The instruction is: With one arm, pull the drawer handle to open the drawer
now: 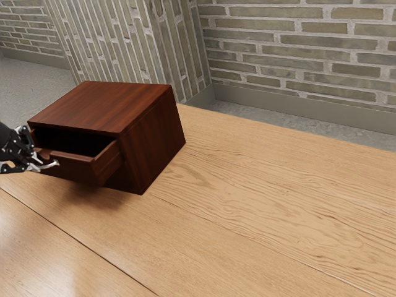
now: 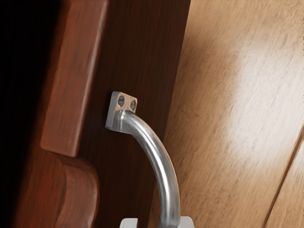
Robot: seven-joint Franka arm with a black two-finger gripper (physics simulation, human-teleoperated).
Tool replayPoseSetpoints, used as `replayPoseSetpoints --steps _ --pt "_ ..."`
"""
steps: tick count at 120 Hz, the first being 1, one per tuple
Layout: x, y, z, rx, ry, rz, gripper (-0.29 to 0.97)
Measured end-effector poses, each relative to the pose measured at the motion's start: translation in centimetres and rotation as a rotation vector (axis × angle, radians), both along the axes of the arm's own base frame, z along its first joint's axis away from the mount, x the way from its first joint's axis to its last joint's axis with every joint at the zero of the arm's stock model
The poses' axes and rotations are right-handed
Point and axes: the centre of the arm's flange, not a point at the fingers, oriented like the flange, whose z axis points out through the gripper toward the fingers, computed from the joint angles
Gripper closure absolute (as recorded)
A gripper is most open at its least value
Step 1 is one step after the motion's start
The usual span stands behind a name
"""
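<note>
**A:** Where is the hand, and what has it got?

**B:** The hand (image 1: 31,162) is at the metal handle (image 1: 47,165). I cannot tell whether it is clamped on that handle or only resting against it. Just beyond the handle, the drawer (image 1: 80,164) stands part-way out of the cabinet (image 1: 124,117), with a dark gap above its front.

**A:** What could go wrong from here?

**B:** I'd judge three things. The handle is a smooth curved bar, so a loose hold could slide along the curve and come off. If the pull runs off the drawer's own line, the drawer may bind in its opening. The cabinet also looks to be standing loose, so a hard tug might drag the whole box toward the hand instead of opening the drawer further.

**A:** And if the pull goes too far?

**B:** The drawer might come right out. I can't see how deep it is.

**A:** The surface?

**B:** It's a desk (image 1: 260,204) of pale, glossy wood planks, running well away from the hand past the cabinet. It looks slick, which would make sliding easier.

**A:** The room?

**B:** There is a grey floor (image 1: 31,86) beyond the hand. Behind the cabinet is a wall of narrow upright bricks (image 1: 124,37), and farthest from the hand is a wall of ordinary brick courses (image 1: 297,43).
</note>
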Motion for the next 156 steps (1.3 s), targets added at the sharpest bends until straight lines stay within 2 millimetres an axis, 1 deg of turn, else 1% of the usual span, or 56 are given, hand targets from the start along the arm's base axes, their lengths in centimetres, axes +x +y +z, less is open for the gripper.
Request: replayPoseSetpoints --steps 37,47,66,104,112,120,156 --pt "-0.3 0.0 -0.1 -0.002 -0.005 -0.004 0.68" --pt "-0.7 -0.1 -0.1 -0.004 -0.007 -0.004 0.69" --pt "-0.7 -0.5 -0.1 -0.004 -0.009 -0.012 0.71" --pt "-1.4 -0.7 -0.1 -0.006 -0.001 -0.015 0.73" --pt "-1.0 -1.3 -0.1 -0.009 -0.004 -0.029 0.73" --pt "-0.9 -1.6 -0.1 -0.010 -0.007 -0.035 0.73" --pt "-1.5 -1.8 0.1 -0.009 -0.010 -0.037 0.71"
